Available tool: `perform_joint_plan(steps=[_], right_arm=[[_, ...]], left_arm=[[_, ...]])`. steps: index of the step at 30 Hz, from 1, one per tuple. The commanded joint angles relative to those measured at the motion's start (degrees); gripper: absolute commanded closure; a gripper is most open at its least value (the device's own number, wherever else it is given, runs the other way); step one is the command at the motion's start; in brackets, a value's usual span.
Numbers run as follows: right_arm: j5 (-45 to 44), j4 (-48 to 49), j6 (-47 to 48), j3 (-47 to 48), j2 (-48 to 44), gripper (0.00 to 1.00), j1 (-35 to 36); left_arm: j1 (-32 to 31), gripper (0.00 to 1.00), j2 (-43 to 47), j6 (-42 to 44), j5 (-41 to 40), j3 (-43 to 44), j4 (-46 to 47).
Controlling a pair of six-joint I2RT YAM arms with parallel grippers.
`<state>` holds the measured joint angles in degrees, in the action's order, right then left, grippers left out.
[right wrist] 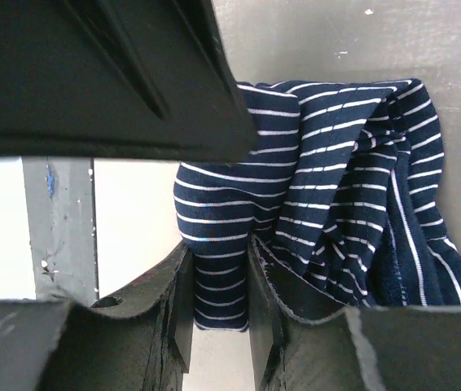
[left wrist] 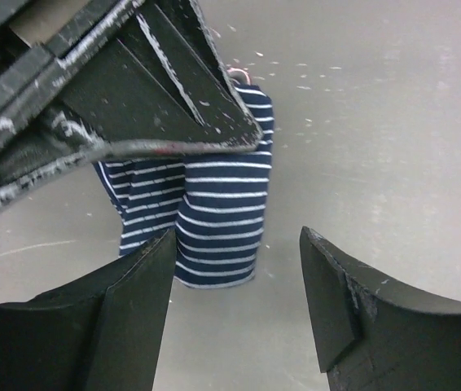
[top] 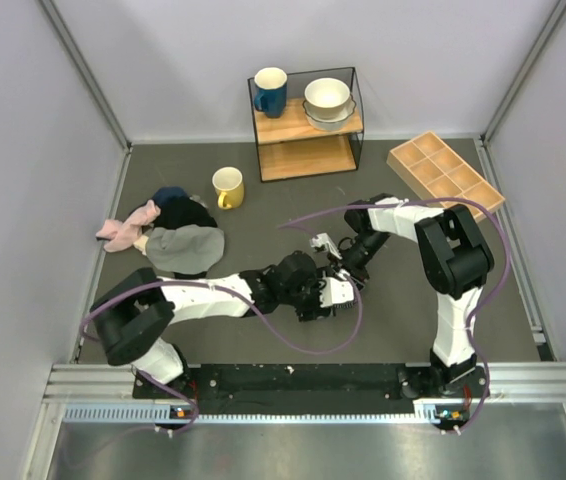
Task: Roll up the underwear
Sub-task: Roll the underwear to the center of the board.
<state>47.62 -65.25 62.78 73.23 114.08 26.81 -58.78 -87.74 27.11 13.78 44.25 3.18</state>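
Right end effector (right wrist: 218, 301): clenched on underwear (right wrist: 336, 163) fold — likely anchoring the roll's start. Left end effector (left wrist: 237, 244): released, poised above tabletop (left wrist: 393, 122).

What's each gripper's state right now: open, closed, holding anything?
Left gripper: open, holding nothing.
Right gripper: closed on the underwear.

No readable text, labels or numbers anywhere.

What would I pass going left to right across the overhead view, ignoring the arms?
pink cloth → grey cloth → yellow mug → blue mug → white bowls → wooden divided tray
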Motion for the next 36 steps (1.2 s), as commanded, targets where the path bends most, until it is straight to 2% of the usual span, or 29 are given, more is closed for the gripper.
perform_joint_plan(steps=[1,5,8,11,12,16,23,27,33,36], right_arm=[[-4.90,-1.72,-0.29,-0.72,2.46,0.72,0.09],[-5.25,-1.81,-0.38,-0.72,2.81,0.72,0.00],[-5.34,-1.72,-0.56,-0.72,2.99,0.72,0.00],[-5.25,-1.81,-0.64,-0.63,2.99,0.71,-0.09],[-5.25,-1.81,-0.73,-0.63,2.99,0.69,0.00],[-4.46,-1.72,-1.61,-0.28,1.41,0.62,-0.79],[-0.86,-1.37,-0.65,-0.28,-6.93,0.51,-6.31],[0.81,-0.32,0.23,-1.77,-11.85,0.41,-9.23],[0.55,4.51,-0.82,-4.67,-14.85,0.36,-9.67],[1.42,7.85,-3.10,-5.64,-16.26,0.33,-10.11]], left_arm=[[-0.63,0.34,-4.61,2.77,-2.88,4.53,0.07],[-0.89,0.34,-7.35,3.21,-4.81,5.76,0.51],[-0.98,0.40,-9.19,3.38,-5.34,6.55,-0.45],[-0.89,0.59,-11.21,2.95,-5.17,7.95,-3.00],[-0.81,0.73,-11.66,2.34,-4.99,8.65,-4.66],[0.59,0.97,-13.06,0.40,-1.57,9.54,-7.21],[8.06,0.98,-15.08,-5.14,15.02,10.86,-11.87],[12.20,0.98,-18.68,-7.25,24.43,13.74,-15.83],[15.01,0.98,-25.98,-8.30,29.55,19.37,-23.12],[16.42,0.98,-27.65,-9.27,31.39,19.91,-23.31]])
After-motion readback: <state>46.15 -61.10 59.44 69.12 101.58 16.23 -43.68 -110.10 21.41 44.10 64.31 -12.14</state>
